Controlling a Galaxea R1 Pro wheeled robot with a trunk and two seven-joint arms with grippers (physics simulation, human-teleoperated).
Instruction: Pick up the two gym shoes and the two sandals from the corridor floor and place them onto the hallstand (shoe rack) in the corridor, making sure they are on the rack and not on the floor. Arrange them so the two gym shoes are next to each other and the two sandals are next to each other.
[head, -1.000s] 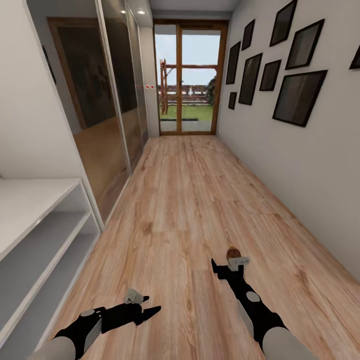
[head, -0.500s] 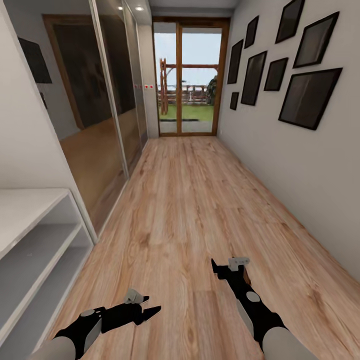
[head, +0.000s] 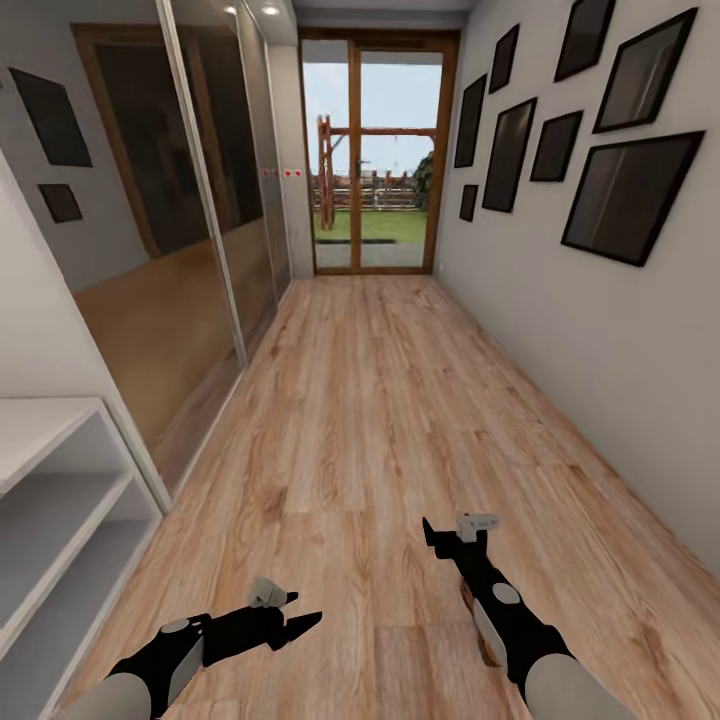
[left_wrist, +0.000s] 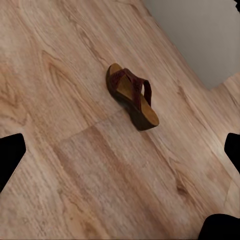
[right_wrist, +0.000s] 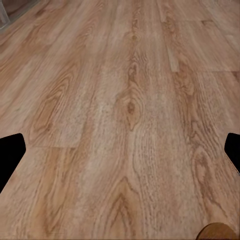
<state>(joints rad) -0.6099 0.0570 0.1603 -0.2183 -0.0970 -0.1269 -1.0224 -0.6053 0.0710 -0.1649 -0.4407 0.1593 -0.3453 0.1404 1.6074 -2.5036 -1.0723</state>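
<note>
Between the two arms, low over the corridor floor (head: 380, 400), both tools hang free and touch nothing. The left tool (head: 300, 622) has its fingers spread apart with a sandal lying on the planks in front of them, so it is released and holds nothing. The right tool (head: 452, 528) points forward along the corridor; its wrist picture shows its two fingers wide apart at the edges, with wood between, so it is released too.

One sandal (left_wrist: 132, 97) is seen from the left wrist camera, lying flat on the planks ahead of the left tool and well apart from it, close to the foot of a pale wall. A small brown piece (head: 490, 650) shows on the floor beside the right forearm, under it; I cannot tell for sure what it is.

Beside the left arm stands a white shelf unit (head: 50, 500) with two open rows; its corner is near that arm. Mirror sliding doors (head: 190, 250) run further on that side. On the right wall hang eight dark frames (head: 625, 190). Ahead the floor is open up to a glass door (head: 375, 160).
</note>
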